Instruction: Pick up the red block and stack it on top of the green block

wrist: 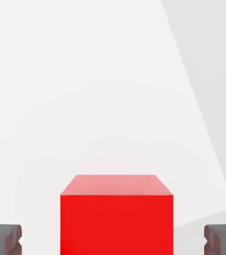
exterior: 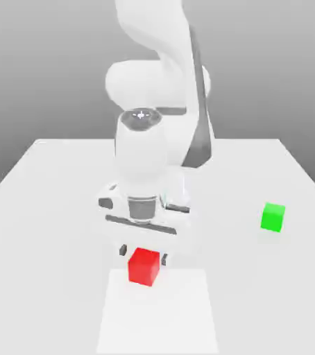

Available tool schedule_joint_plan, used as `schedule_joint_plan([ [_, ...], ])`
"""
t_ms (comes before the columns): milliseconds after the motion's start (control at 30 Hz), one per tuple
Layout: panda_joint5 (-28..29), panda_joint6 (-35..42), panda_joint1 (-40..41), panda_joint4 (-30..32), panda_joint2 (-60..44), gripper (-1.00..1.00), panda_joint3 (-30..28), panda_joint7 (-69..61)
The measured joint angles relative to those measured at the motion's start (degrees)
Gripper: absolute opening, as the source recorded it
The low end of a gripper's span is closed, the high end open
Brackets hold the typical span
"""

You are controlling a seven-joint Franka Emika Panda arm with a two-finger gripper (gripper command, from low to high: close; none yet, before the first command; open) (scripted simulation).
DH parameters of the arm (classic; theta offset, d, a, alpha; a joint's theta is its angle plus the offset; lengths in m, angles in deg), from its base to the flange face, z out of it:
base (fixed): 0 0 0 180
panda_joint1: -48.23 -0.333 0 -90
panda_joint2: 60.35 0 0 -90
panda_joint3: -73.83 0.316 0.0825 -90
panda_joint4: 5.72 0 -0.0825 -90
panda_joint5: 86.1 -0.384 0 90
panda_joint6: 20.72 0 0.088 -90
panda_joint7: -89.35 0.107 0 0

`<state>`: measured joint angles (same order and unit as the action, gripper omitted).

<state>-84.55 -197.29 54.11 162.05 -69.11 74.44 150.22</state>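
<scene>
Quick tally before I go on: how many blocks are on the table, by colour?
Red block: 1, between the fingers of the open end effector
Green block: 1, off to the exterior view's right
Total: 2 blocks

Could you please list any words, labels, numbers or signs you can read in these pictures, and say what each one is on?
None: no readable text in either view.
The red block has plain faces.
The green block has plain faces.
The arm and the table carry no lettering; the small pale mark on top of the arm is not a readable sign.
</scene>
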Motion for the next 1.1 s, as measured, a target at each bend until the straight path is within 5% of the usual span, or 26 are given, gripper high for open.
schedule_joint_plan([
  [233, 0.3, -0.38, -0.04, -0.04, -0.4, -1.0, -0.1, 0.27],
  [500, -1.81, 12.51, -0.02, 2.05, 14.57, -1.0, 0.5, -1.25],
  [1100, -15.33, 23.05, -43.14, 2.12, 25.92, -1.0, 19.69, -21.19],
])
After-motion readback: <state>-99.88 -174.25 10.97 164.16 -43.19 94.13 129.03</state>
